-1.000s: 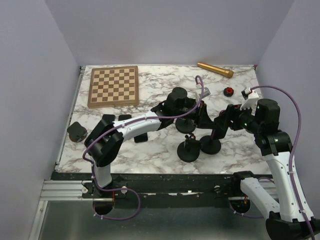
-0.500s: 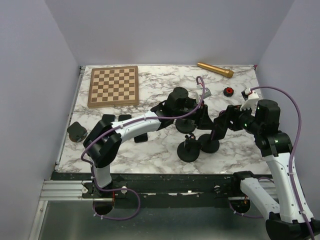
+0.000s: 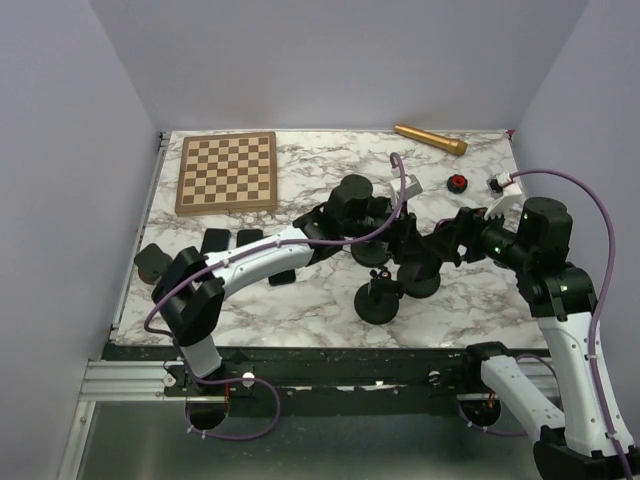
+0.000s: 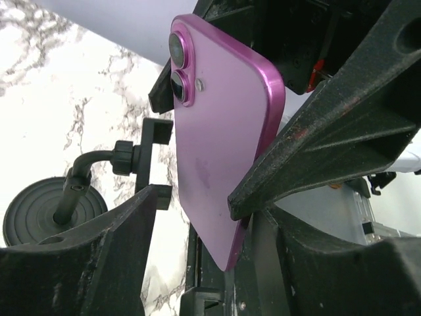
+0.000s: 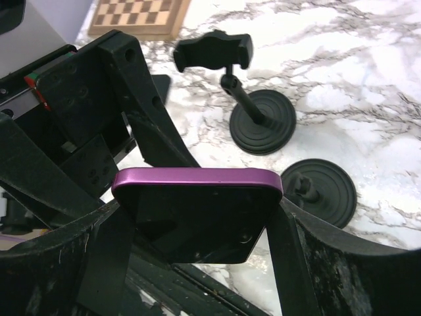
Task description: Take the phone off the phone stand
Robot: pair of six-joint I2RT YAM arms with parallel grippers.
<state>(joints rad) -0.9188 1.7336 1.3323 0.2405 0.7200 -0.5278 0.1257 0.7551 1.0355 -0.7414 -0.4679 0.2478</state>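
The purple phone [image 5: 197,179] is clamped by its two long edges between my right gripper's [image 5: 197,220] fingers, dark screen towards that camera, clear of any stand. In the left wrist view its purple back [image 4: 217,131] with two lenses stands between my left gripper's [image 4: 204,210] spread fingers, with a gap to the left finger [image 4: 125,230]. In the top view the two grippers, left [image 3: 403,238] and right [image 3: 440,246], meet over the stands and hide the phone. An empty phone stand [image 5: 212,51] stands behind, its clamp bare.
Three black round-based stands [image 3: 378,303], [image 3: 421,285], [image 3: 370,252] crowd the middle of the marble table. A chessboard [image 3: 228,171] lies at the back left, a gold cylinder [image 3: 430,139] and a red button [image 3: 457,182] at the back right. Small black items [image 3: 152,262] lie left.
The right arm has drawn back to the right and its wrist has lifted. The left arm's elbow has swung left and down. The light edge seen by the left gripper no longer shows.
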